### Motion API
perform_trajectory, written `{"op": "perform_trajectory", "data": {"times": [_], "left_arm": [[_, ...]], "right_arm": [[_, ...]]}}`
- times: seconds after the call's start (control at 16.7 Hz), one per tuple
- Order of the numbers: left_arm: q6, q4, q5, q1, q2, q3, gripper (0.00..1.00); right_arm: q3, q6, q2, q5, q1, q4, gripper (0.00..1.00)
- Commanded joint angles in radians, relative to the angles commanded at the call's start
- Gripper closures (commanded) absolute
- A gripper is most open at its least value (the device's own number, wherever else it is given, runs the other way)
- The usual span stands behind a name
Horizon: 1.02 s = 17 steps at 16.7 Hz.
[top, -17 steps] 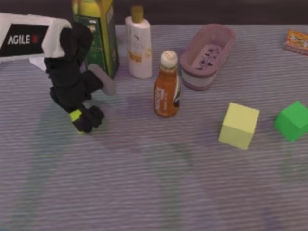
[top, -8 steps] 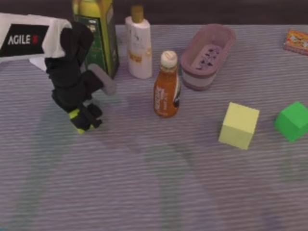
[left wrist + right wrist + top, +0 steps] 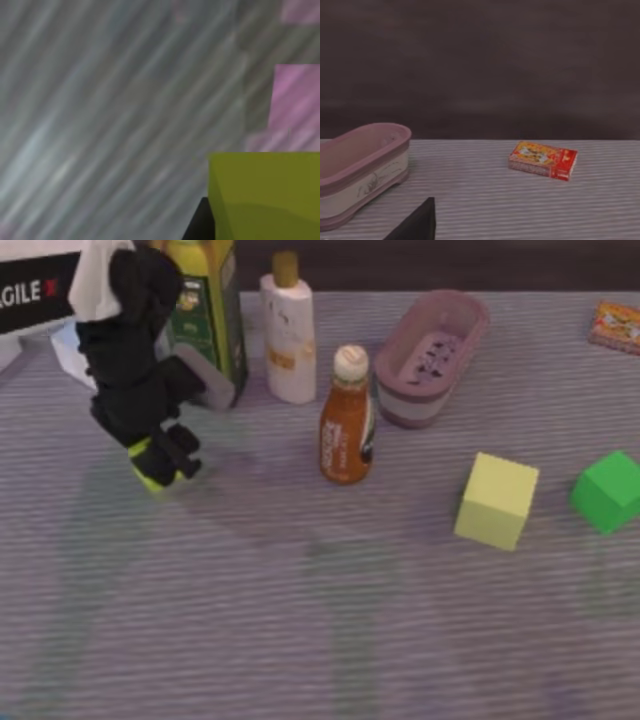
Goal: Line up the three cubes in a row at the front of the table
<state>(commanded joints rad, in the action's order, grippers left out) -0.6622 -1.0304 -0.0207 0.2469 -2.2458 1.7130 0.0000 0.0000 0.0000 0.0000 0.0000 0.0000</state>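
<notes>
My left gripper [image 3: 165,462] hangs over the back left of the table [image 3: 300,620], shut on the small yellow-green cube [image 3: 150,478]. In the left wrist view that cube [image 3: 265,195] fills the corner beside one dark finger [image 3: 200,227]. The large pale yellow cube [image 3: 497,500] rests at mid-right. Close to the table's right edge sits the bright green cube [image 3: 608,491]. My right arm is outside the top view; only a dark corner of the right gripper [image 3: 420,222] shows in its wrist view.
An orange sauce bottle [image 3: 347,430] stands mid-table. Behind it are a white lotion bottle [image 3: 288,335], a green carton [image 3: 205,310] and a pink oval tub [image 3: 430,355]. A red packet [image 3: 615,327] lies at the back right.
My left gripper has carried the small yellow-green cube towards the back left; the arm swung left with it. The other two cubes have not moved.
</notes>
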Motion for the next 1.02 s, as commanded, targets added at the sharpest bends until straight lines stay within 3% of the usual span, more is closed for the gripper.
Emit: {"op": "perform_trajectory", "data": {"times": [0.42,0.54,0.72,1.02], "left_arm": [[-0.002,-0.063,0.001,0.003,0.031,0.043,1.00],[-0.002,-0.071,0.001,0.038,0.024,0.060,1.00],[0.002,-0.099,0.000,0.160,0.002,0.108,1.00],[0.011,-0.164,-0.003,0.471,-0.042,0.199,1.00]], "right_arm": [[0.000,0.000,0.000,0.000,0.000,0.000,0.00],[0.000,0.000,0.000,0.000,0.000,0.000,0.00],[0.000,0.000,0.000,0.000,0.000,0.000,0.00],[0.000,0.000,0.000,0.000,0.000,0.000,0.00]]}}
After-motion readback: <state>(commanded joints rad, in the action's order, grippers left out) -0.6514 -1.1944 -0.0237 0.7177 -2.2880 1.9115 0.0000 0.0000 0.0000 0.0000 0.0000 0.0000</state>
